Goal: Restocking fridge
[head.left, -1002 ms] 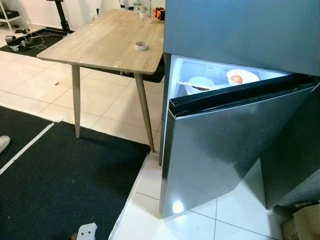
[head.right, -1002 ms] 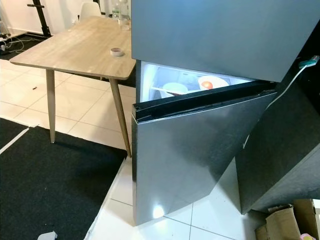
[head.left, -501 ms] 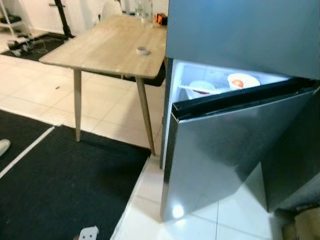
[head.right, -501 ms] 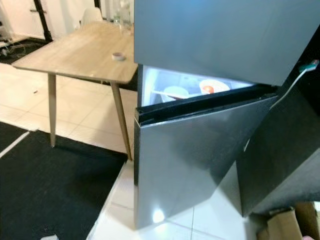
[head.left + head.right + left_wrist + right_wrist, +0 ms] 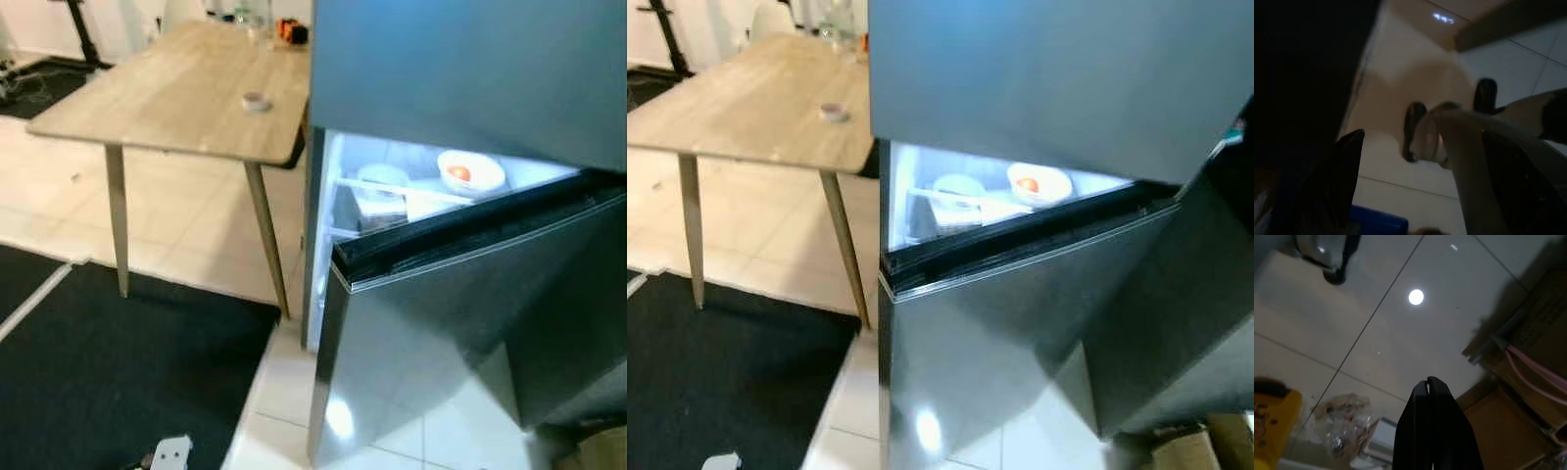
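Observation:
The dark steel fridge has its lower door (image 5: 451,333) standing partly open under the shut upper door (image 5: 470,69). Inside, the lit shelf holds a white bowl (image 5: 470,173) with something orange in it and a second white bowl (image 5: 382,176). My right gripper (image 5: 1427,387) hangs low over the tiled floor, shut with nothing in it. In the dim left wrist view my left gripper (image 5: 1422,139) hangs over the floor, with a pale blurred shape (image 5: 1449,142) in front of it. Whether that shape is held I cannot tell.
A wooden table (image 5: 167,98) with a tape roll (image 5: 256,101) stands left of the fridge. A black mat (image 5: 108,372) covers the floor before it. A cardboard box (image 5: 1185,450) sits low right. Under my right gripper lie a plastic bag (image 5: 1347,431) and a yellow pack (image 5: 1271,426).
The whole picture has shifted as the camera moved, and it is blurred. More of the lit shelf now shows. The door and the bowls stay where they were.

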Motion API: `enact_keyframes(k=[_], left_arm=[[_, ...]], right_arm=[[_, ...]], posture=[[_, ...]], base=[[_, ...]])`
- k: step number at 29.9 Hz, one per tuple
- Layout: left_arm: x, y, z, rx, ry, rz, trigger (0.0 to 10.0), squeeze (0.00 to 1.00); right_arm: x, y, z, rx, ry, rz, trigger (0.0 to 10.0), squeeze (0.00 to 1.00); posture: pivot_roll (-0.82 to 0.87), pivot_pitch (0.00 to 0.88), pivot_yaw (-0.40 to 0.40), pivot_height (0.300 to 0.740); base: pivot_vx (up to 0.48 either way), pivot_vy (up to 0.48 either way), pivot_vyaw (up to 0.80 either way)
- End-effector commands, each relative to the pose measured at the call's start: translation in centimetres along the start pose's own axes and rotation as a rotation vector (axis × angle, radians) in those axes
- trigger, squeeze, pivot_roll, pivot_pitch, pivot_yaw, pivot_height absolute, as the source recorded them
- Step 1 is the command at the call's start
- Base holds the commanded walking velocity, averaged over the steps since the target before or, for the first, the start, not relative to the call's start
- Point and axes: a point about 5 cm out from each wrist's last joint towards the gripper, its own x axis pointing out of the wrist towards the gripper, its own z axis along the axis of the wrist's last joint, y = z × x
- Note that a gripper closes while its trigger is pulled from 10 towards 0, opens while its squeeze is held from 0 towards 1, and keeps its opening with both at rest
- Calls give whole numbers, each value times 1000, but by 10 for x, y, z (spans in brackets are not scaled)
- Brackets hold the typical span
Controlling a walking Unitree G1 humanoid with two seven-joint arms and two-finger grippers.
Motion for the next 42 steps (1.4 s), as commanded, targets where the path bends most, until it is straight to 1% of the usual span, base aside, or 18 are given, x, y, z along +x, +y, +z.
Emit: enact_keyframes(k=[1,10,15,16,17,20,21,24,28,29,31,33,37,38,39,40,41,42], left_arm=[[-1,2,-3,8,14,9,10000,0],[-1,1,-2,-1,12,13,10000,0],[0,1,-1,-9,10,10,10000,0],[0,1,-1,-12,10,10,10000,0],[0,1,-1,-13,10,10,10000,0],[0,1,-1,-13,9,9,10000,0],[0,1,-1,-13,9,9,10000,0],[0,2,0,-12,8,8,10000,0],[0,2,0,-15,8,7,10000,0],[0,2,0,-15,8,7,10000,0],[-1,2,0,-18,6,6,10000,0],[-1,2,0,-20,5,5,10000,0],[0,2,-1,-22,5,4,10000,0],[0,1,-1,-22,6,3,10000,0],[0,0,-2,-22,8,2,10000,0],[0,0,-2,-22,8,2,10000,0],[0,0,-3,-22,8,0,10000,0],[-1,0,-4,-23,7,0,10000,0]], right_arm=[[0,3,2,5,-10,5,10000,0],[0,3,0,21,-11,3,10000,0],[0,-2,9,73,-72,-18,10000,0],[-1,-5,19,135,-142,-30,10000,0],[-1,-6,22,161,-169,-33,10000,0],[-7,-15,53,277,-346,6,10000,0],[-7,-15,53,277,-346,6,10000,0],[-16,-27,88,304,-504,69,10000,0],[-29,-37,120,263,-641,136,10000,0],[-29,-37,120,263,-641,136,10000,0],[-40,-41,144,237,-752,193,10000,0],[-50,-40,163,231,-840,249,10000,0],[-58,-36,179,227,-920,317,10000,0],[-66,-32,193,203,-978,370,10000,0],[-83,-25,219,146,-1075,445,10000,0],[-83,-25,219,146,-1075,445,10000,0],[-101,-20,246,95,-1162,473,10000,0],[-109,-18,257,78,-1197,478,10000,0]], posture=[[10,0,-47,740],[6,0,-47,740],[4,0,-48,740],[4,0,-48,740],[4,0,-48,740],[2,0,-48,740],[2,0,-48,740],[-4,0,-49,740],[-4,0,-49,740],[-4,0,-49,740],[-3,0,-54,740],[-2,0,-55,740],[-2,0,-55,740],[-1,0,-56,740],[4,0,-58,740],[4,0,-58,740],[18,0,-68,740],[18,0,-68,740]], base=[[0,0,0],[0,0,0],[0,0,0],[0,0,0],[0,0,0],[0,0,0],[0,0,0],[0,0,0],[0,0,0],[0,0,0],[0,0,0],[0,0,0],[0,0,0],[0,0,0],[0,0,0],[0,0,0],[0,0,0],[0,0,0]])
